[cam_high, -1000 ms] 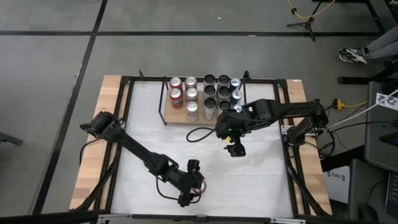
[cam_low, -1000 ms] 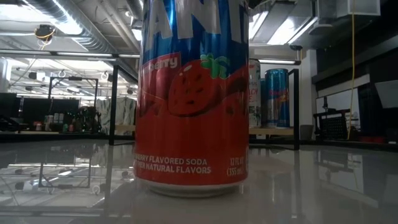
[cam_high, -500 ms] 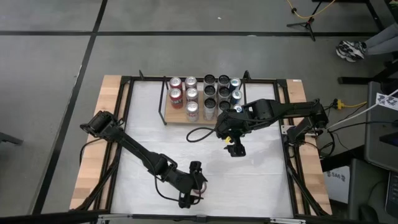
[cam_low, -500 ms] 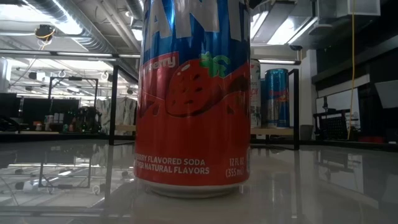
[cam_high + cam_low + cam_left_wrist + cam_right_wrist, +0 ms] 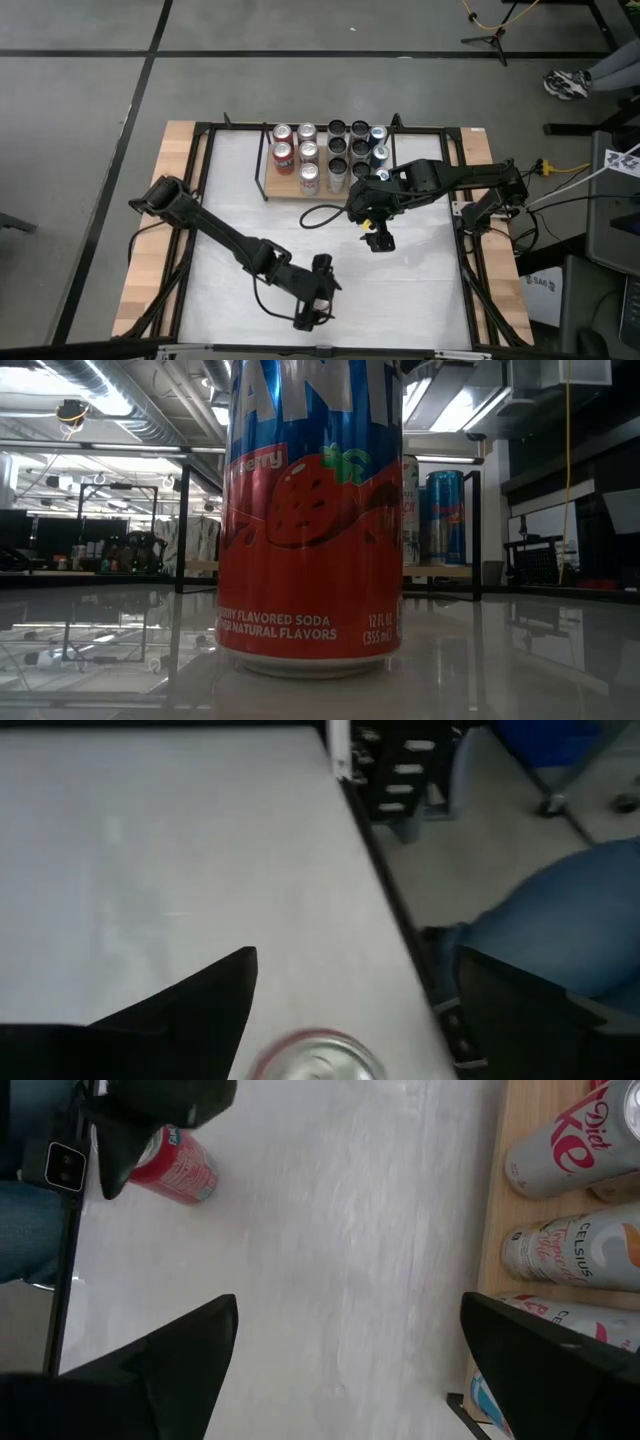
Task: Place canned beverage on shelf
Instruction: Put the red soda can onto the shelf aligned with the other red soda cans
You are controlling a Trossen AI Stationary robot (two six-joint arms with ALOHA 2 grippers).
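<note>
A red and blue strawberry soda can (image 5: 310,520) stands upright on its base on the white tabletop near the near edge. My left gripper (image 5: 315,305) is open above it. In the left wrist view the can's silver top (image 5: 315,1060) shows between the two spread fingers, apart from both. The right wrist view shows the can (image 5: 182,1168) under the left gripper. The light-wood shelf (image 5: 285,188) at the far middle holds several cans. My right gripper (image 5: 378,240) is open and empty, just in front of the shelf.
A black cable (image 5: 315,215) lies looped in front of the shelf. A black metal frame (image 5: 200,180) runs around the tabletop. A person in blue trousers (image 5: 560,920) is beyond the near edge. Bare white tabletop lies between the can and the shelf.
My left gripper has gone a little toward the table's right edge, coming over the soda can; its arm has stretched out with it. The can stands where it was.
</note>
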